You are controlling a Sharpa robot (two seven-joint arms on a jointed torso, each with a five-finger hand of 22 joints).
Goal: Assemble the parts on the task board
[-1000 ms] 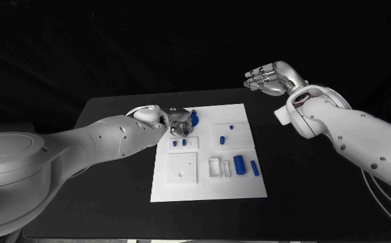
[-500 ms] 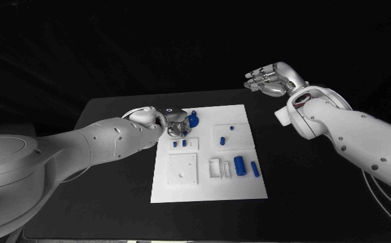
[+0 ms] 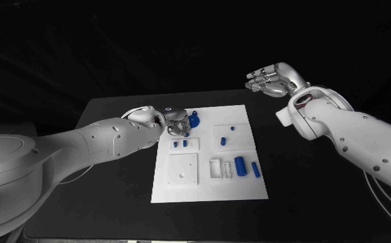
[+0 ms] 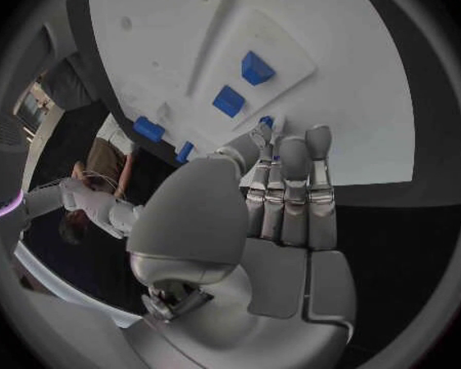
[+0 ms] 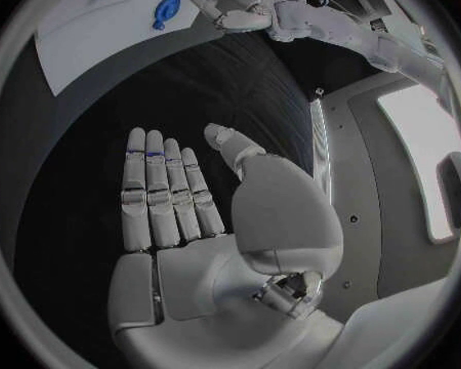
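Observation:
The white task board (image 3: 208, 183) lies mid-table. My left hand (image 3: 173, 122) hovers over its far left corner, thumb pressed to its fingertips (image 4: 276, 143), and a small blue part (image 4: 266, 122) shows pinched between them. Just right of that hand a round blue part (image 3: 193, 120) sits on the board. Two small blue blocks (image 3: 179, 143) lie just nearer than the hand, and both show in the left wrist view (image 4: 243, 84). Blue pegs (image 3: 224, 139) and blue cylinders (image 3: 239, 164) lie further right. My right hand (image 3: 274, 79) is raised beyond the board's far right corner, fingers slightly curled and close together, holding nothing.
The board carries raised white square plates (image 3: 182, 168) and small white slots (image 3: 218, 167). Black table (image 3: 114, 198) surrounds it on all sides. The right forearm (image 3: 342, 133) slants over the table's right side.
My left hand has drawn slightly left off the round blue part, which now shows in full. The right arm has not moved.

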